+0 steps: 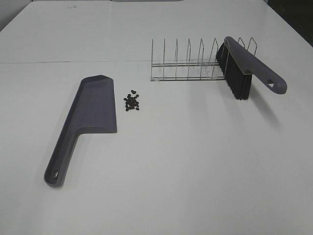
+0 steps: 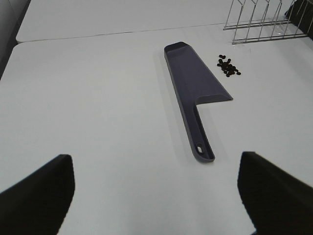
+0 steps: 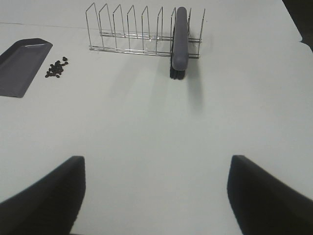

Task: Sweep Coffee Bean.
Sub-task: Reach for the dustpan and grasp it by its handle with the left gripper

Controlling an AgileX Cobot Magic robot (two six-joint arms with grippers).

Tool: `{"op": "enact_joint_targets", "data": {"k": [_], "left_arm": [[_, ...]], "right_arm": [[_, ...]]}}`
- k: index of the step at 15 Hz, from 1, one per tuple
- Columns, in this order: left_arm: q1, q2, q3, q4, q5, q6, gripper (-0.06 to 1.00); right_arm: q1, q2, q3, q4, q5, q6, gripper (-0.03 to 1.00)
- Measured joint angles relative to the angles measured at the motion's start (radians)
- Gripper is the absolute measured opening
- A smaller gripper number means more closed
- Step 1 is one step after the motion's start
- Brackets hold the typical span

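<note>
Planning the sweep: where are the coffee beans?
In the exterior high view the coffee beans lie in a pile left of centre, just right of the blade of the dustpan and near the left end of the wire rack.

The dustpan [image 1: 93, 105] lay flat on the white table [image 1: 195, 171], handle toward the near edge, blade pointing away. Farther back and to the right stood the wire rack [image 1: 188, 61] — and the brush [image 1: 249, 61] leaned in its right end, bristles down, handle sticking out past the rack.
</note>
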Motion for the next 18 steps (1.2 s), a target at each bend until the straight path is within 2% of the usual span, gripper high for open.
{"op": "enact_joint_targets", "data": {"k": [18], "left_arm": [[0.000, 0.000, 0.000, 0.000, 0.000, 0.000, 0.83]], "right_arm": [[0.000, 0.000, 0.000, 0.000, 0.000, 0.000, 0.68]]}}
